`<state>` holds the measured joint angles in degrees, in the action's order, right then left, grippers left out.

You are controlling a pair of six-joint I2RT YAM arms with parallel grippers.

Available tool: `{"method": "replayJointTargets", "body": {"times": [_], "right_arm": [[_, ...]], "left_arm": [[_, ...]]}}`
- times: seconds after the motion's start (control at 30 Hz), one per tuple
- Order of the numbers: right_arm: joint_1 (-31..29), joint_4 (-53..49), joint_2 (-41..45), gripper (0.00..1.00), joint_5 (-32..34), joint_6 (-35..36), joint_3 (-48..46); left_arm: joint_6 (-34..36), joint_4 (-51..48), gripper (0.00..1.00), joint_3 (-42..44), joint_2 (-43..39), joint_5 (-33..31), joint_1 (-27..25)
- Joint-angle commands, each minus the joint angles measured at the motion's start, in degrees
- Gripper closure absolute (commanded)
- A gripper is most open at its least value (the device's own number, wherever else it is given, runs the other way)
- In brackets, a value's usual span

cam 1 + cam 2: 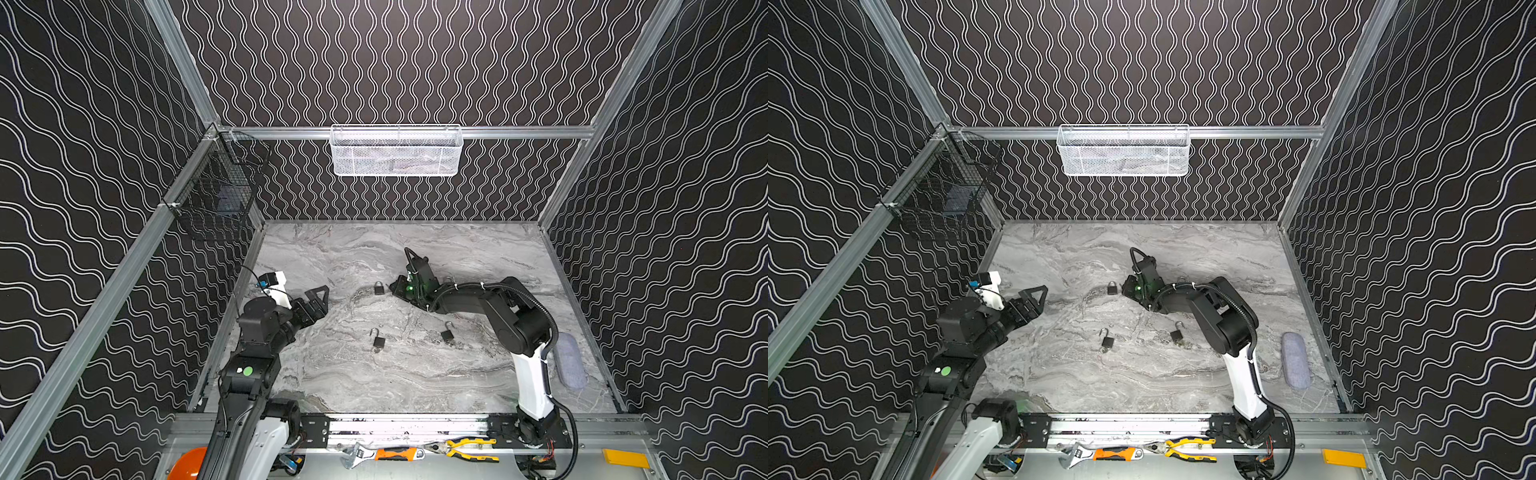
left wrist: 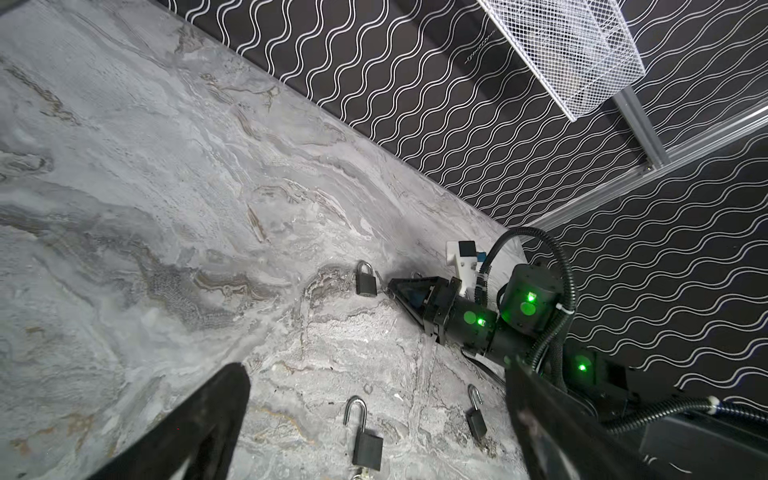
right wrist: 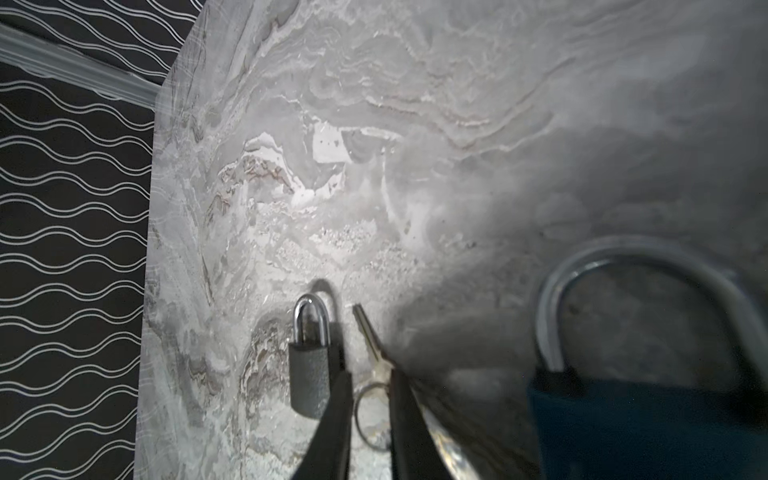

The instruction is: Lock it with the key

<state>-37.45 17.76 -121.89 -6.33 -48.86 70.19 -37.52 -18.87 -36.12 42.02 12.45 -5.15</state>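
A small black padlock [image 1: 378,287] [image 1: 1112,287] [image 3: 309,374] lies mid-table with its shackle shut. Beside it a silver key [image 3: 368,332] on a ring lies on the marble. My right gripper [image 1: 392,286] [image 1: 1124,289] [image 3: 370,374] is low over the table, its tips narrowly apart on either side of the key's head, with the ring showing in the gap. Two padlocks with raised shackles [image 1: 378,338] [image 1: 447,332] lie nearer the front. Another padlock [image 3: 623,353] sits blurred close under the right wrist. My left gripper [image 1: 322,303] [image 2: 374,374] hovers wide open at the left, holding nothing.
A white mesh basket [image 1: 397,151] hangs on the back wall and a black wire basket [image 1: 216,195] on the left rail. A grey case [image 1: 569,365] lies by the right wall. A wrench [image 1: 374,454] and pliers [image 1: 469,449] lie on the front ledge.
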Motion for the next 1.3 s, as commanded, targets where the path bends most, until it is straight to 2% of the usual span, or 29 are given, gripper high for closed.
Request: {"method": "replayJointTargets", "body": {"times": [0.0, 0.17, 0.37, 0.43, 0.47, 0.5, 0.63, 0.67, 0.7, 0.83, 1.03, 1.2, 1.27], "right_arm": [[-0.11, 2.18, -0.63, 0.76, 0.27, -1.49, 0.30], [-0.08, 2.43, -0.15, 0.68, -1.14, -1.59, 0.01], [-0.16, 1.92, 1.46, 0.46, -2.19, -1.39, -0.39], [-0.17, 0.74, 2.28, 0.41, -2.04, -0.28, -0.17], [-0.19, -0.10, 2.96, 0.37, -1.64, 0.61, -0.10], [-0.17, -0.90, 3.74, 0.29, -1.50, 1.64, 0.04], [-0.42, -2.48, 7.81, 0.15, -0.96, 5.71, -0.52], [-0.39, -2.57, 9.01, 0.05, -1.05, 6.79, -0.96], [-0.47, -3.04, 10.38, 0.02, -1.10, 7.51, -1.30], [-0.56, -4.76, 16.26, 0.00, -0.50, 9.54, -3.31], [-1.12, -9.98, 26.95, 0.00, 3.98, 11.96, -7.45], [-2.57, -16.03, 39.62, 0.00, 13.34, 12.79, -14.42], [-2.84, -18.88, 44.33, 0.00, 16.52, 12.56, -17.28]], "left_arm": [[-2.13, 2.77, 0.01, 0.67, -0.94, -1.64, 0.05], [-5.00, 4.28, 0.01, 3.43, -3.49, -5.41, 0.05], [-7.04, 0.63, 0.01, 3.54, -4.24, -9.73, 0.05], [-5.75, -0.94, 0.01, 2.62, -3.51, -9.67, 0.05], [-5.03, -1.81, 0.01, 2.02, -2.77, -9.41, 0.05], [-4.65, -2.55, 0.01, 1.48, -2.15, -9.39, 0.05], [-4.28, -2.79, 0.02, 1.62, -0.17, -8.63, 0.05], [-4.49, -2.59, 0.01, 1.91, 0.08, -8.16, 0.05], [-4.76, -2.18, 0.01, 2.30, 0.34, -7.80, 0.05], [-6.35, -2.08, 0.01, 3.62, -0.70, -6.98, 0.05], [-7.40, -2.21, 0.01, 8.09, -8.97, -9.61, 0.05], [-5.42, -10.88, 0.01, 7.34, -14.78, -16.20, 0.05], [-5.71, -10.92, 0.01, 7.85, -16.05, -14.98, 0.05]]}}
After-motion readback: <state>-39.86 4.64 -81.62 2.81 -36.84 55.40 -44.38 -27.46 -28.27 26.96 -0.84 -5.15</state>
